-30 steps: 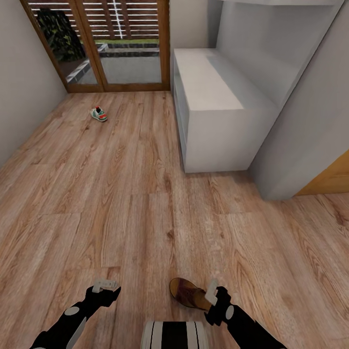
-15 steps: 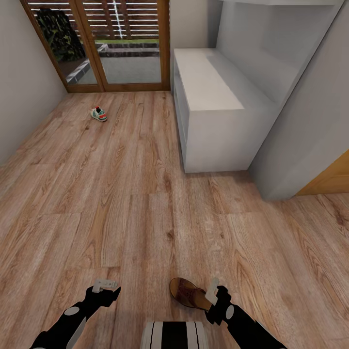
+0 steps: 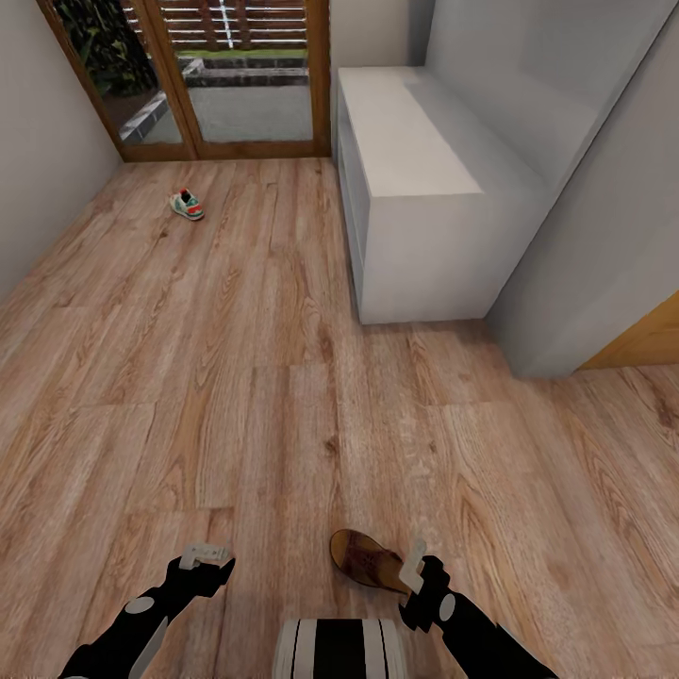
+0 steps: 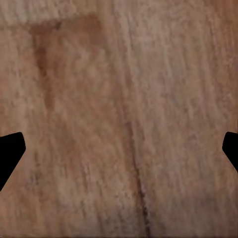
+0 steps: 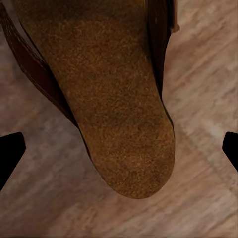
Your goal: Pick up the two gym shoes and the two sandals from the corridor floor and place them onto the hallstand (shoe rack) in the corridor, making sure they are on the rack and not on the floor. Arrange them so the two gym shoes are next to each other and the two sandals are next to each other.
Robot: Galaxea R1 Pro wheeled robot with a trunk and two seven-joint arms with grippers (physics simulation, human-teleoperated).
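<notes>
Corridor floor (image 3: 236, 377): wood-grain planks, both arms low at the near edge of the head view.
Left end effector (image 3: 205, 553): hangs over bare planks, jaws wide apart, nothing between them.
Right end effector (image 3: 412, 563): just beside the sandal (image 3: 370, 560), jaws spread wide in the right wrist view, gripping nothing.
Sandal position: flat on the floor right in front of the robot; tan footbed fills the gap between the open fingertips (image 5: 10, 151).
Risk, grasp: smooth flat footbed gives little to pinch; closing on the sole edge could squirt it sideways or scrape the floor.
Risk, carry: held by one rim it may swing and drop before the rack.
Hallstand (image 3: 415, 179): white low unit, well apart, ahead on the right; nothing seen on its top.
Gym shoe (image 3: 187, 204): far, near the glass door (image 3: 245, 75), on the floor.
Other shoes: can't tell where.
</notes>
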